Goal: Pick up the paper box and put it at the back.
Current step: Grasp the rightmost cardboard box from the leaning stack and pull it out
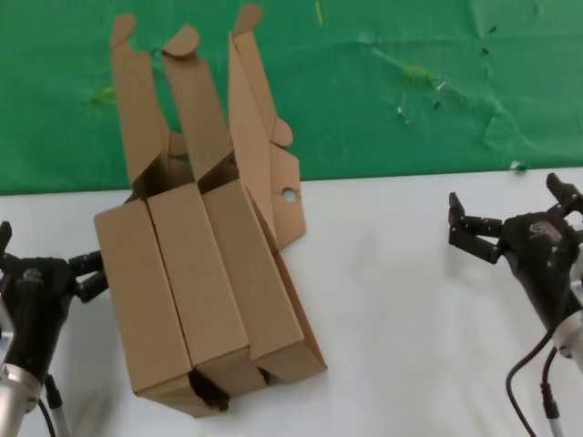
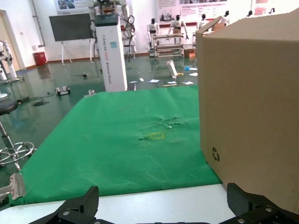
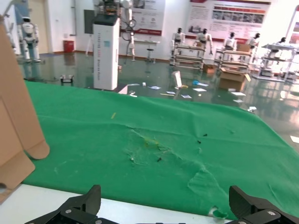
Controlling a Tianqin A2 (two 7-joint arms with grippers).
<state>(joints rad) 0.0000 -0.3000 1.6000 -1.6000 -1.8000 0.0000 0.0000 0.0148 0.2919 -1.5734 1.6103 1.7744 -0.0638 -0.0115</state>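
Your left gripper [image 1: 46,259] has its fingers spread with nothing between them, raised at the table's left edge, just beside the leftmost carton. Your right gripper [image 1: 510,214] is likewise spread and empty, well apart on the right side of the white table [image 1: 401,319]. You have three brown cartons side by side, lids raised against the green cloth [image 1: 410,82]: the paper box [image 1: 260,273] is the rightmost, touching the two paired cartons [image 1: 164,282], its far end near the back [image 1: 401,187].
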